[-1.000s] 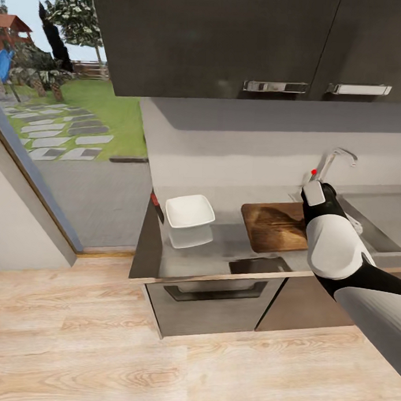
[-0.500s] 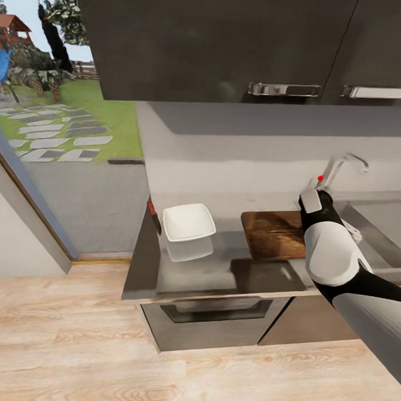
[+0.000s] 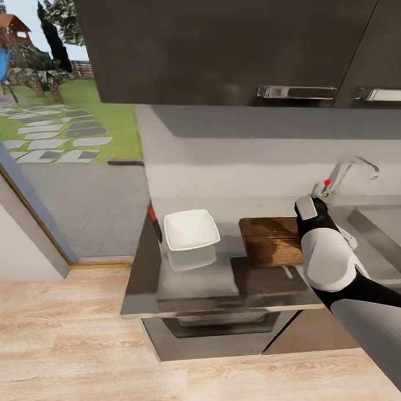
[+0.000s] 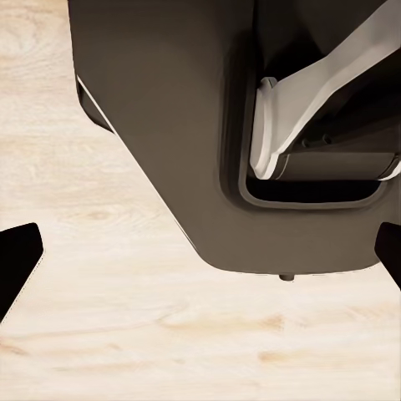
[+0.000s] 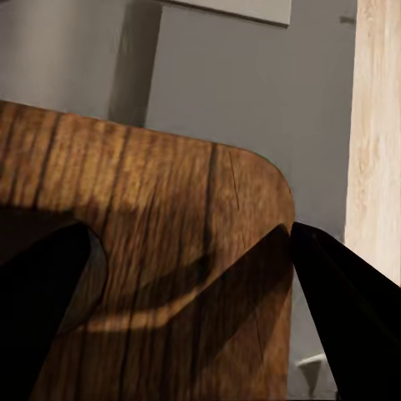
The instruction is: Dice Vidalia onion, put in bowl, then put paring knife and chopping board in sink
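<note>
Head view takes in the kitchen from above: dark upper cabinets (image 3: 229, 45) hang over the glossy grey countertop (image 3: 192, 275), which serves as the landmark for the rest. Past its far right end lies the sink (image 3: 378, 230), with the chrome tap (image 3: 355, 171) and its red knob at the back edge of the countertop. Above the countertop, right of its middle, is the chopping board (image 3: 271, 240), dark brown wood, flat. Left of the board and well apart from it sits the white square bowl (image 3: 191, 230), and the paring knife (image 3: 155, 221) lies just beside the bowl at the countertop's left edge, red handle toward the wall. The right arm (image 3: 328, 257) reaches over the board's right end. Right wrist view looks down on the board (image 5: 159, 251) near a rounded corner; the right gripper (image 5: 192, 326) holds it by the rim, with a finger on either side. Left wrist view shows the left gripper (image 4: 200, 267) parted and empty over the plank floor (image 4: 125, 334).
</note>
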